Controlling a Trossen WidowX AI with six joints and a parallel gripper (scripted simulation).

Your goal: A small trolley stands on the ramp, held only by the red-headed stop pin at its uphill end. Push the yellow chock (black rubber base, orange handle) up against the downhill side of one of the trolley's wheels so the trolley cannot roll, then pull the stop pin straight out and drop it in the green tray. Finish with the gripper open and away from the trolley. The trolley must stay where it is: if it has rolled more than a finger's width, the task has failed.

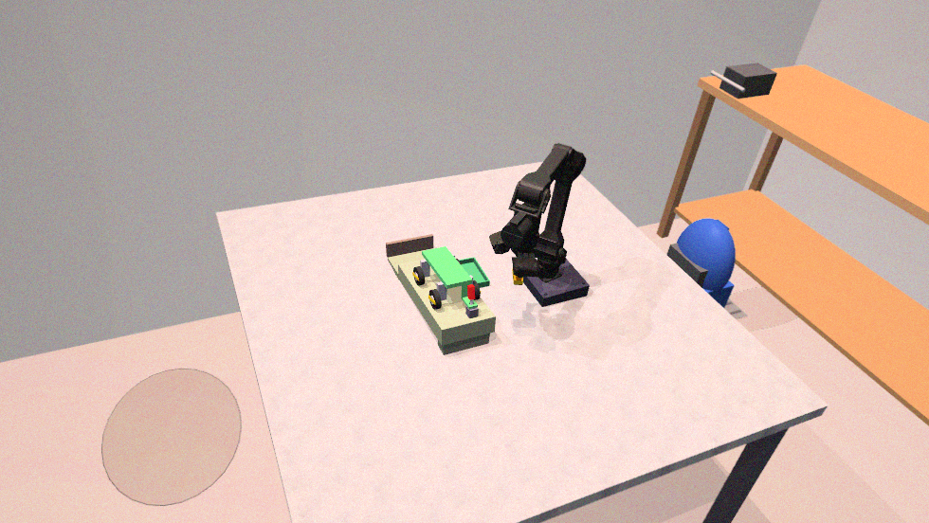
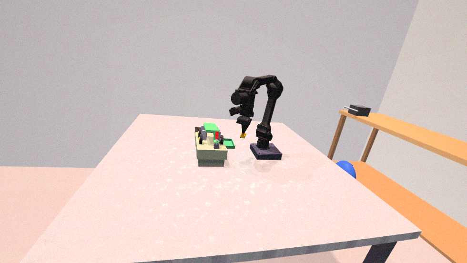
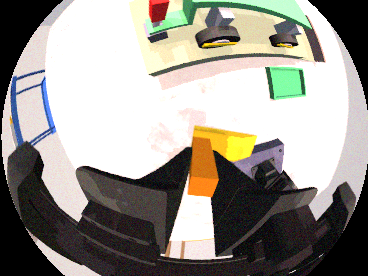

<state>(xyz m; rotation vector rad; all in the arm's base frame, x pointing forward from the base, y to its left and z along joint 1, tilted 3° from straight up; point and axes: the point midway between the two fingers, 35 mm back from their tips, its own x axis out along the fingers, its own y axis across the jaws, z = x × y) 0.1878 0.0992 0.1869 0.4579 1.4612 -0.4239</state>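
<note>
My gripper [image 1: 518, 268] [image 2: 243, 131] [image 3: 200, 153] is shut on the orange handle of the yellow chock [image 1: 518, 279] [image 2: 243, 135] [image 3: 234, 145], held in the air between the ramp and the arm base. The chock's black rubber underside is not visible. The green-topped trolley [image 1: 446, 264] [image 2: 211, 126] [image 3: 280, 7] stands on the ramp [image 1: 466, 329] [image 2: 211, 153] [image 3: 172, 57]. The red-headed stop pin [image 1: 471, 291] [image 2: 217, 135] [image 3: 158, 9] is upright in its holder at the ramp's near end. No chock is at the wheels. The green tray [image 1: 482, 273] [image 2: 230, 147] [image 3: 271, 85] is empty beside the ramp.
The dark arm base [image 1: 569, 290] [image 2: 266, 153] [image 3: 275, 148] stands right of the ramp in the top and exterior views. A brown end board [image 1: 409, 245] [image 3: 315, 40] stands at the ramp's far end. An orange shelf [image 1: 845, 136] [image 2: 408, 137] is beyond the table's right edge.
</note>
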